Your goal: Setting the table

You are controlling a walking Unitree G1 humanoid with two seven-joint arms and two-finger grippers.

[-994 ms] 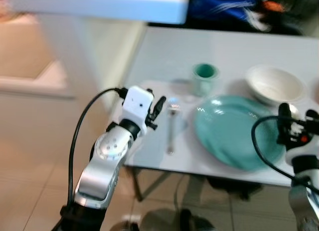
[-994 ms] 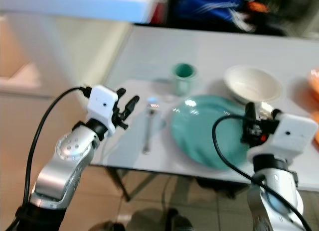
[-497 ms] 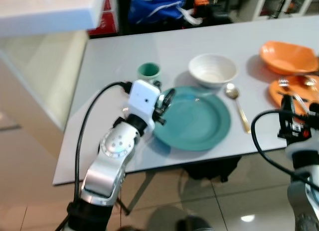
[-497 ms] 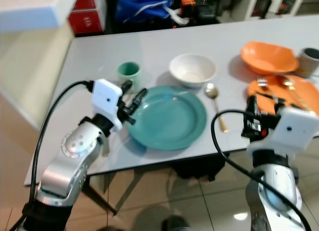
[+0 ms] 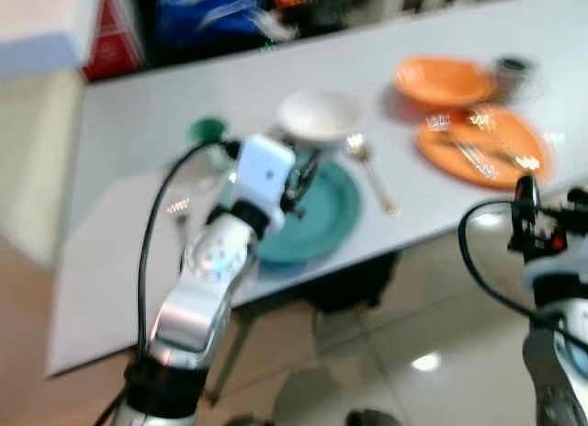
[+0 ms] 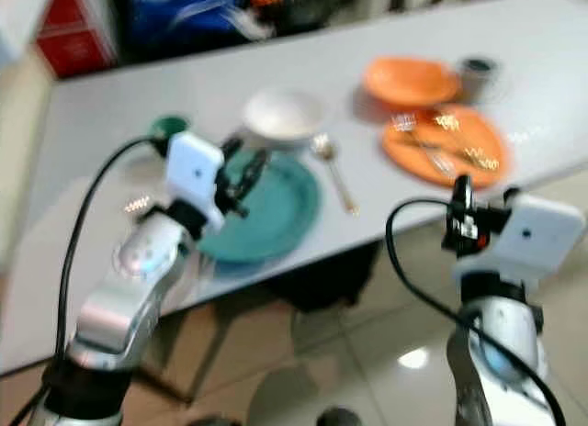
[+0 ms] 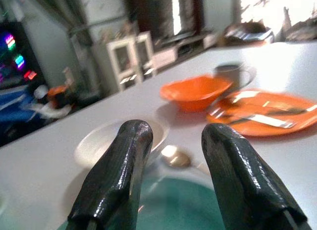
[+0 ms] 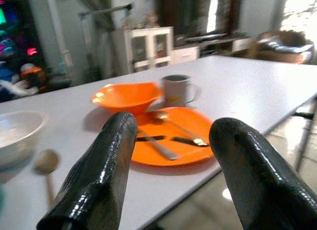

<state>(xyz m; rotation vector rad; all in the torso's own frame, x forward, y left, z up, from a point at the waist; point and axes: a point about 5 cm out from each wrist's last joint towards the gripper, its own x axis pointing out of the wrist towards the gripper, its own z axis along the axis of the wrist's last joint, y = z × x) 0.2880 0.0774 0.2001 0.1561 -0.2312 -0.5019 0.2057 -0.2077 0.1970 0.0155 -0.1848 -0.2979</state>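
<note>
On the long grey table point(image 6: 110, 114) two place settings are laid out. The nearer one is made up of a teal plate point(image 6: 276, 210), a white bowl point(image 6: 280, 114), a teal cup point(image 6: 170, 127) and a gold spoon point(image 6: 333, 173) just beside the plate. The farther one holds an orange plate point(image 6: 441, 149) with cutlery point(image 8: 166, 141) lying on it, an orange bowl point(image 6: 409, 80) and a grey mug point(image 6: 476, 72).

The left gripper point(image 7: 171, 178) is held above the near edge of the teal plate, its fingers parted with nothing between them. The right gripper point(image 8: 171, 180) is raised off the table's near edge, over the floor and facing the orange plate; its fingers are spread wide and likewise empty.

Both eye views are blurred (the head is probably turning), so positions are hard to judge. If a reach were started now, the orange plate's rim or the cutlery on it could be clipped and knocked toward the table edge, which lies close by. The left gripper sits low over the teal plate; a careless sweep could shove that plate or strike the white bowl behind it. Which item is wanted next cannot be told.
</note>
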